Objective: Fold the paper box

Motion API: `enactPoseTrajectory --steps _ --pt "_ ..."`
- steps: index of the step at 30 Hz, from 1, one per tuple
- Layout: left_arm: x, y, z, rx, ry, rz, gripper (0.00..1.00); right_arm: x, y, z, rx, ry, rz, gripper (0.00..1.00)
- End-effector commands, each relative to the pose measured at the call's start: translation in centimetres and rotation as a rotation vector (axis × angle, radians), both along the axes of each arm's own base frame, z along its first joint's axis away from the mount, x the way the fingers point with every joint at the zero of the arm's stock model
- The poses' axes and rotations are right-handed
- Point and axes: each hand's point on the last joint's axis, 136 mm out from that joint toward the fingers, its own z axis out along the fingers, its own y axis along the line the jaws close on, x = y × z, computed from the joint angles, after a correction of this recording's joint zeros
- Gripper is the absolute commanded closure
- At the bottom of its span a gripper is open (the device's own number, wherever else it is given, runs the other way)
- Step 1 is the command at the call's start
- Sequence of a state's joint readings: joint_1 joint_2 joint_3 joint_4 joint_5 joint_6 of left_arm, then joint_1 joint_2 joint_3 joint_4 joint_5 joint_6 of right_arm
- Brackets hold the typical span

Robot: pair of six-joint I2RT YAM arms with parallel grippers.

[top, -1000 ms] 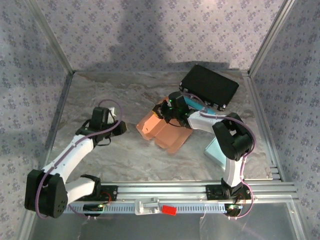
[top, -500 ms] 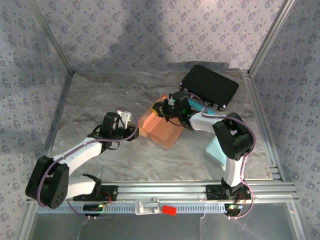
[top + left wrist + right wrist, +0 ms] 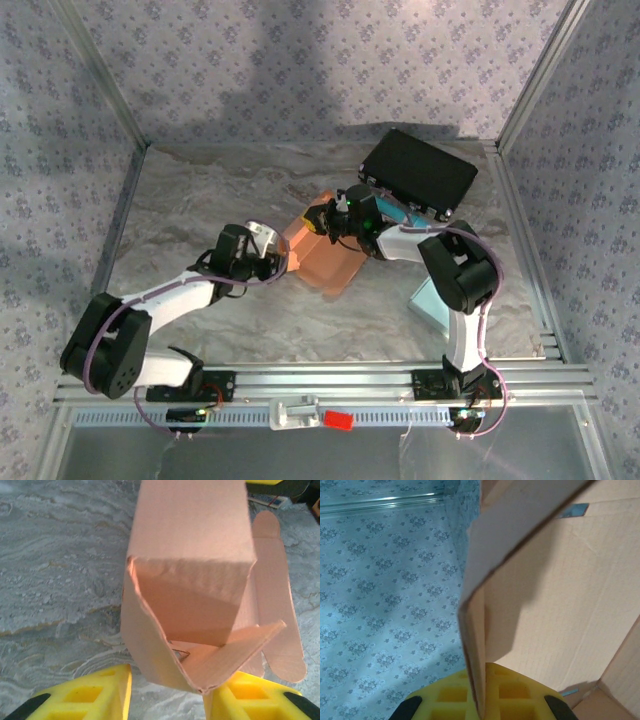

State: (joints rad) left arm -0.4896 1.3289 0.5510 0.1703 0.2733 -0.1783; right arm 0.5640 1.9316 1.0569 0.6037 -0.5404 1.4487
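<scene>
Top external view, read left to right. One marbled worktop (image 3: 190,190) carried two arms, one paper box, one black case and one pale blue panel.

Left arm (image 3: 160,295): it reached in from the near left corner, and the left gripper (image 3: 276,256) lay at the left end of the paper box (image 3: 328,265). In the left wrist view its two yellow fingers (image 3: 95,696) stood part-way apart, with the open end of the box between them. Whether either finger touched the card could not be told.

The single orange-pink box lay on its side near the middle of the worktop, tilted, with one open end facing the left wrist camera. One rounded flap lay spread on the surface at its right.

Right arm (image 3: 462,285): it bent back from the near right corner, and the right gripper (image 3: 328,222) met the far edge of the box. In the right wrist view its two yellow fingers (image 3: 515,696) were closed tight on one thin card wall, seen edge-on between them.

The black case (image 3: 418,172) lay flat at the far right corner, apart from the box. The pale blue panel (image 3: 430,302) sat on the worktop just beside the right arm's elbow.
</scene>
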Motion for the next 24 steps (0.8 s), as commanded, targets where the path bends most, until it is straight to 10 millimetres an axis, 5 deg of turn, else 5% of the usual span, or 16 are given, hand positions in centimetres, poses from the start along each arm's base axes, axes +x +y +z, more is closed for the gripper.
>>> enactPoseTrajectory --steps 1,9,24 --pt "0.8 -1.1 0.7 -0.018 -0.066 -0.031 0.61 0.2 0.3 0.2 0.040 -0.002 0.018 1.00" --pt "1.7 -1.3 0.4 0.002 -0.090 0.029 0.67 0.6 0.0 -0.4 0.063 -0.008 0.002 1.00" --pt "3.3 -2.2 0.2 -0.024 -0.109 0.125 0.64 0.7 0.3 -1.2 0.086 -0.017 -0.027 1.00"
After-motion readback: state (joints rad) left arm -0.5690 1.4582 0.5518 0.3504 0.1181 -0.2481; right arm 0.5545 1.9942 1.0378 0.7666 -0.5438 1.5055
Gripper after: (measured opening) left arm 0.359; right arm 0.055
